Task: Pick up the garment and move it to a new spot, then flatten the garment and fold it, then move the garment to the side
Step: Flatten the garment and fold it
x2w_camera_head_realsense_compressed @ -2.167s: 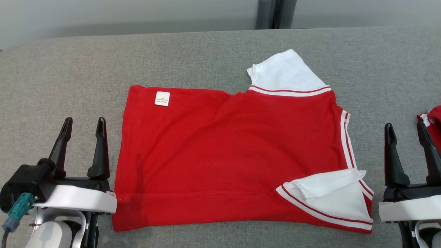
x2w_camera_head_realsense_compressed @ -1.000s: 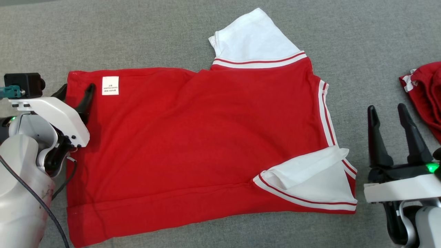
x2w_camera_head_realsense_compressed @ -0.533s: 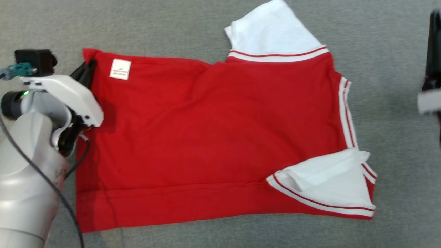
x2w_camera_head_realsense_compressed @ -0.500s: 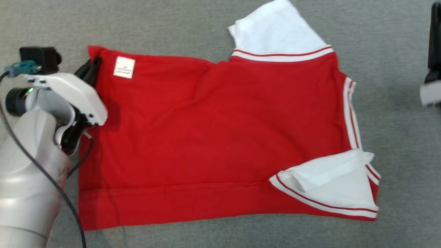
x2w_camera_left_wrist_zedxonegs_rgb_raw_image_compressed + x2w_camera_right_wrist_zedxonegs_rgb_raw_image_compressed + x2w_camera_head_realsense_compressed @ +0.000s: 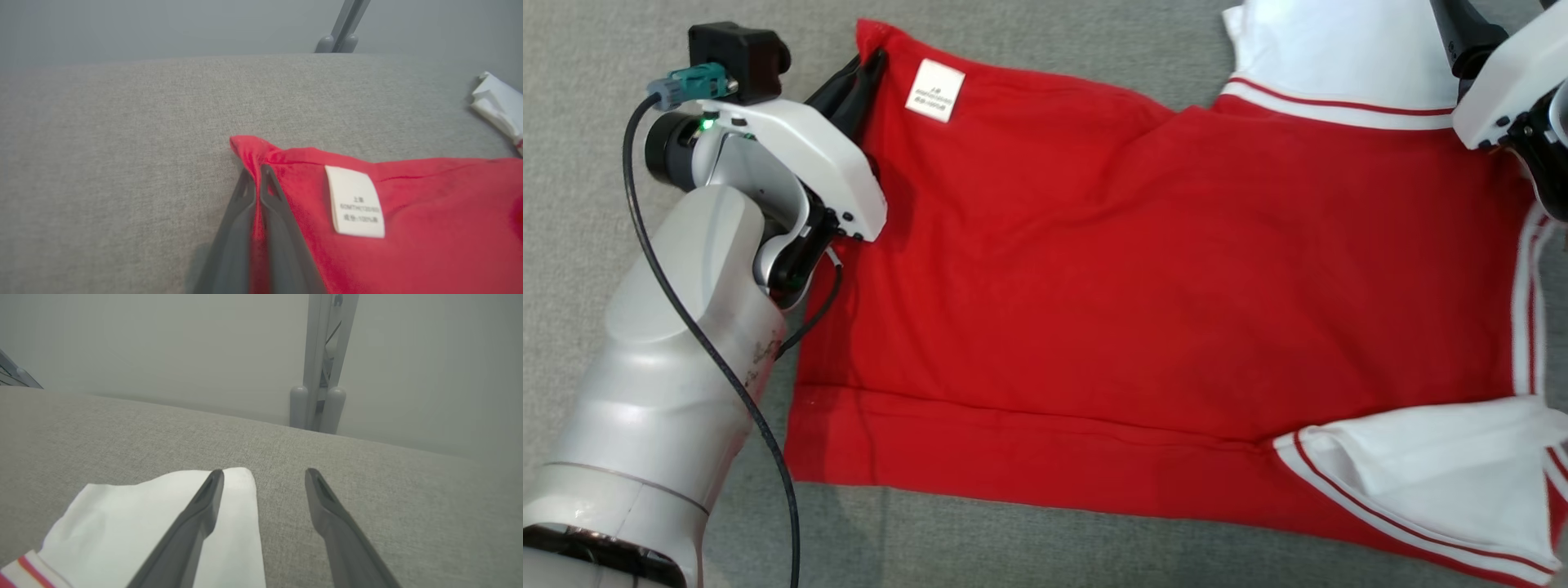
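Two jaws of the left gripper (image 5: 255, 173) were squeezed together on the far left corner of the red shirt (image 5: 1160, 269), with a thin fold of cloth pinched between them. A white label (image 5: 355, 202) sat just beside them on the shirt. The jaws of the right gripper (image 5: 265, 471) were wide apart and held nothing. One jaw was over the tip of the far white sleeve (image 5: 143, 522), the other over bare tabletop (image 5: 102, 143). The shirt lay spread out on the grey tabletop, with another white sleeve (image 5: 1421, 474) folded over its near right corner.
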